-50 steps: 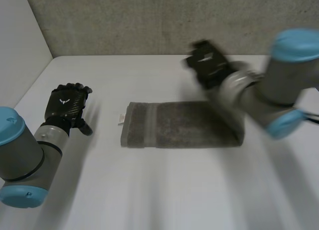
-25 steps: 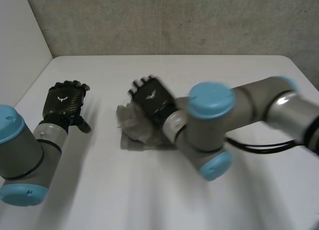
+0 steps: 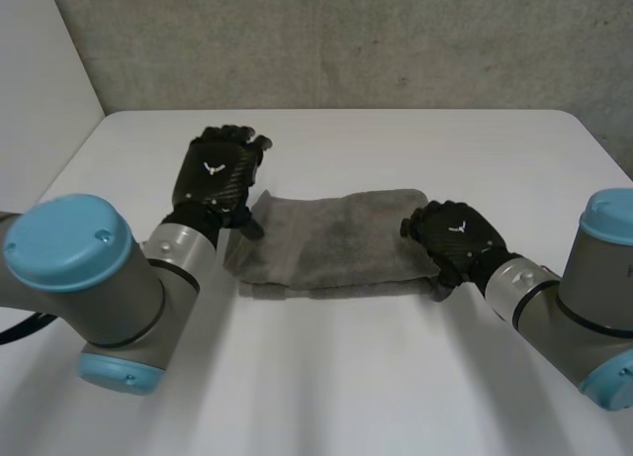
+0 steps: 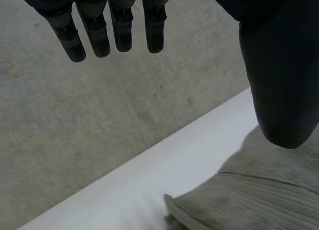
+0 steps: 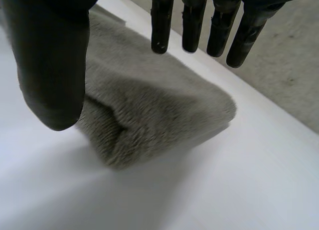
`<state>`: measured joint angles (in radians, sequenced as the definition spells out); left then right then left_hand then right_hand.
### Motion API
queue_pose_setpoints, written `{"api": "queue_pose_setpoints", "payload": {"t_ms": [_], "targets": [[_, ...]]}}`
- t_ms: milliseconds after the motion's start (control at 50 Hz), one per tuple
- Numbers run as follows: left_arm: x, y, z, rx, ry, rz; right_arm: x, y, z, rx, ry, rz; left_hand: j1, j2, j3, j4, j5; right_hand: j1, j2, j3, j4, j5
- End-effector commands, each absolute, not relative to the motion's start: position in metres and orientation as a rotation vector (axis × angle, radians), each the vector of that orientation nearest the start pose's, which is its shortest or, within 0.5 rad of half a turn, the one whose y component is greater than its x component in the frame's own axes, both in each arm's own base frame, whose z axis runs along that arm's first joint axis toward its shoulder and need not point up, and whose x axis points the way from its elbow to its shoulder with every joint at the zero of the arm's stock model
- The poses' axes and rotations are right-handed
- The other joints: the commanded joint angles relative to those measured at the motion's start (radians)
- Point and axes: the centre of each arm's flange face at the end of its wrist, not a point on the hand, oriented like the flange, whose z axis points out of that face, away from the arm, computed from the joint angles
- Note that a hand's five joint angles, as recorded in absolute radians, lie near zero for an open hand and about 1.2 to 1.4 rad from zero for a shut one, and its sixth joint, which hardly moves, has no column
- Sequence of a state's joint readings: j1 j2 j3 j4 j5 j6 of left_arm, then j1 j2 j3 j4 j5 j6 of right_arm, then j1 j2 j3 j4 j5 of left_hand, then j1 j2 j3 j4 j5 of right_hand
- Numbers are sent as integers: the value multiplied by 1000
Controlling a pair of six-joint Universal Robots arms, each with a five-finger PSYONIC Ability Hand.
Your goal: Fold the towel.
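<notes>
Head view: folded grey terry towel [image 3: 336, 240] lies as a long strip near the middle of the white table [image 3: 326, 377]. The black left robot hand [image 3: 216, 174] sits over the towel's left end, thumb pointing down at the cloth. The black right robot hand [image 3: 457, 234] sits at the towel's right end. Left wrist view: fingers [image 4: 117, 33] straight, thumb [image 4: 279, 95] well apart from them and above the towel's end, wide and gripping nothing. A rough grey concrete wall [image 4: 99, 115] stands beyond the table edge. Right wrist view: fingers [image 5: 192, 25] straight, thumb [image 5: 50, 75] wide of them, towel end beneath the palm, holding nothing.
</notes>
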<state>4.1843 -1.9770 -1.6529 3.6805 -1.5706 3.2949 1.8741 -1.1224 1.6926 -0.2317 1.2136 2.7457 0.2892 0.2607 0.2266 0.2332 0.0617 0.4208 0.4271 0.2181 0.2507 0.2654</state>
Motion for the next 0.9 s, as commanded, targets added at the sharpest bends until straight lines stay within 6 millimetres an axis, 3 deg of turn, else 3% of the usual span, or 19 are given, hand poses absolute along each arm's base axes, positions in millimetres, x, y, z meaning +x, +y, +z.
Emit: {"api": "queue_pose_setpoints", "payload": {"t_ms": [20, 240, 300, 320, 360, 520, 760, 860, 900], "targets": [[-304, -261, 181, 781, 2277, -2394, 255, -281, 125, -1083, 2083, -1668, -93, -65, -52, -59, -40, 198, 192, -44, -76, 179], [-299, -261, 174, 750, 2296, -2354, 254, -290, 108, -1090, 2098, -1663, -93, -65, -52, -59, -40, 301, 295, -44, -76, 282], [-298, -261, 174, 746, 2297, -2350, 252, -293, 108, -1084, 2100, -1677, -93, -65, -52, -59, -40, 602, 596, -44, -76, 583], [-298, -261, 174, 746, 2297, -2350, 252, -293, 108, -1084, 2100, -1678, -93, -65, -52, -59, -40, 604, 597, -44, -76, 584], [-297, -261, 174, 743, 2298, -2347, 245, -295, 106, -1069, 2121, -1680, -93, -65, -52, -59, -40, 972, 966, -44, -76, 953], [-293, -262, 171, 733, 2302, -2336, 226, -302, 114, -1035, 2150, -1710, -93, -65, -52, -59, -40, 975, 969, -44, -76, 956], [-292, -262, 172, 727, 2298, -2335, 219, -303, 110, -1129, 2147, -1702, -96, -68, -52, -59, -43, 975, 969, -44, -76, 956], [-289, -263, 172, 702, 2295, -2325, 197, -308, 120, -1139, 2217, -1702, -96, -68, -52, -59, -43, 975, 969, -44, -76, 956], [-286, -265, 173, 677, 2290, -2323, 176, -315, 138, -1148, 2251, -1739, -96, -68, -52, -59, -43, 975, 969, -44, -76, 956]]}}
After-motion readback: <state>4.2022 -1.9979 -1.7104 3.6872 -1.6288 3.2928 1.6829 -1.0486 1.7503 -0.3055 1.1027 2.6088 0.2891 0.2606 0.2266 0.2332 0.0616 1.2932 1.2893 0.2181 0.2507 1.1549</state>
